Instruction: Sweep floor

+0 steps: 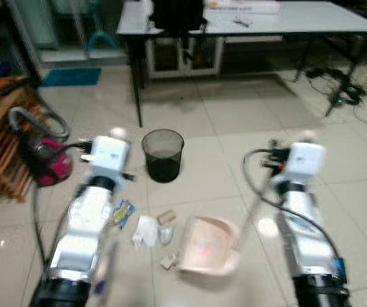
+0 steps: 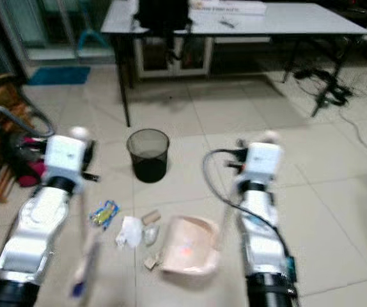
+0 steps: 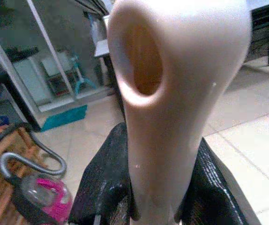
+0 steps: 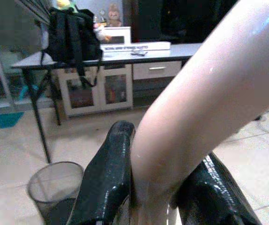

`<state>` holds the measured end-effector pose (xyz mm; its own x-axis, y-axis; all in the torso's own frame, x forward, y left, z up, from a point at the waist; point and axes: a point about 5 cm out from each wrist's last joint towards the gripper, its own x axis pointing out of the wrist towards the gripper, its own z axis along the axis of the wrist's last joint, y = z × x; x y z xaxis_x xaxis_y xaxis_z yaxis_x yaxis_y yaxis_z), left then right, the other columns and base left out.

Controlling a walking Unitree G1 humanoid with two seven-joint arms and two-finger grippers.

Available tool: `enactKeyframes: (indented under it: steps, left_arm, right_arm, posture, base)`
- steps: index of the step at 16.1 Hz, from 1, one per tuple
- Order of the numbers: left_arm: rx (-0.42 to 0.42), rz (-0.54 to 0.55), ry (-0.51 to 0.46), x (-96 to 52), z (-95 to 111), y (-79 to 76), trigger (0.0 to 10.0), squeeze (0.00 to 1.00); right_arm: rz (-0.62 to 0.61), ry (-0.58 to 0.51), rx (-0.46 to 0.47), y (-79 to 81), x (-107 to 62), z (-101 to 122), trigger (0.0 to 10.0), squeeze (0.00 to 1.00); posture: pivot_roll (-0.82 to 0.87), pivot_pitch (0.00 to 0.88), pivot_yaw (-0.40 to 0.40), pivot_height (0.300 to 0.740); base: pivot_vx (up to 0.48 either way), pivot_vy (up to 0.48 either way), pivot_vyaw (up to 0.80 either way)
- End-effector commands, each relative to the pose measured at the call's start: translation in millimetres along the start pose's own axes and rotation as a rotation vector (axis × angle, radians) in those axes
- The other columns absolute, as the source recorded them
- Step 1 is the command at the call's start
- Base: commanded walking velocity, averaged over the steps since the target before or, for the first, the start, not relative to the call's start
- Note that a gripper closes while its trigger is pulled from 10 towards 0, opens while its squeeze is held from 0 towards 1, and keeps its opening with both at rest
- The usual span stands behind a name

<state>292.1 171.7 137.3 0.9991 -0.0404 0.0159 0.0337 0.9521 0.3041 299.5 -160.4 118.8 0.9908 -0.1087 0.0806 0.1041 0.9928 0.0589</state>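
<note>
left gripper (image 3: 148, 206) is clamping the pale plastic broom handle (image 3: 172, 93), right gripper (image 4: 158, 201) is gripping the pink dustpan's handle (image 4: 205, 103). the scattered paper litter (image 1: 148, 230) is lying between them, just left of the pink plastic dustpan (image 1: 206, 252).

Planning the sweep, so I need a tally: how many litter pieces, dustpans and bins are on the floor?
Litter pieces: 5 (wrapper, white paper, brown bit, grey bit, tan bit)
Dustpan: 1
Wastebasket: 1
Total: 7
</note>
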Motion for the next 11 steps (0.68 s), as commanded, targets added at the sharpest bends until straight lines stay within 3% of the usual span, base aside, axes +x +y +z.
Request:
enactKeyframes:
  steps: [1,4,7,11]
  left_arm:
    - [0.006,-0.015,-0.047,2.4,10.9,-4.7,10.0,0.0]
    - [0.006,-0.018,-0.046,2.6,11.2,-5.1,10.0,0.0]
    - [0.008,-0.024,-0.05,2.5,11.4,-6.0,10.0,0.0]
    - [-0.002,-0.061,-0.023,2.6,7.1,-10.0,10.0,0.0]
  right_arm:
    - [-0.017,-0.042,-0.002,-7.3,2.2,8.9,10.0,0.0]
    - [0.01,-0.04,-0.044,-5.6,2.5,8.7,10.0,0.0]
    - [-0.008,-0.05,-0.017,-6.3,1.6,8.9,10.0,0.0]
    - [-0.028,-0.034,0.006,-10.9,0.4,6.6,10.0,0.0]
  posture:
    - [-0.04,0.0,0.024,0.74]
    - [-0.04,0.0,0.024,0.74]
    - [-0.04,0.0,0.025,0.74]
    - [-0.04,0.0,0.026,0.74]
  base:
    - [0.375,0.0,0.0]
    - [0.374,0.0,0.0]
    - [0.341,0.0,0.75]
    - [0.0,0.0,0.0]
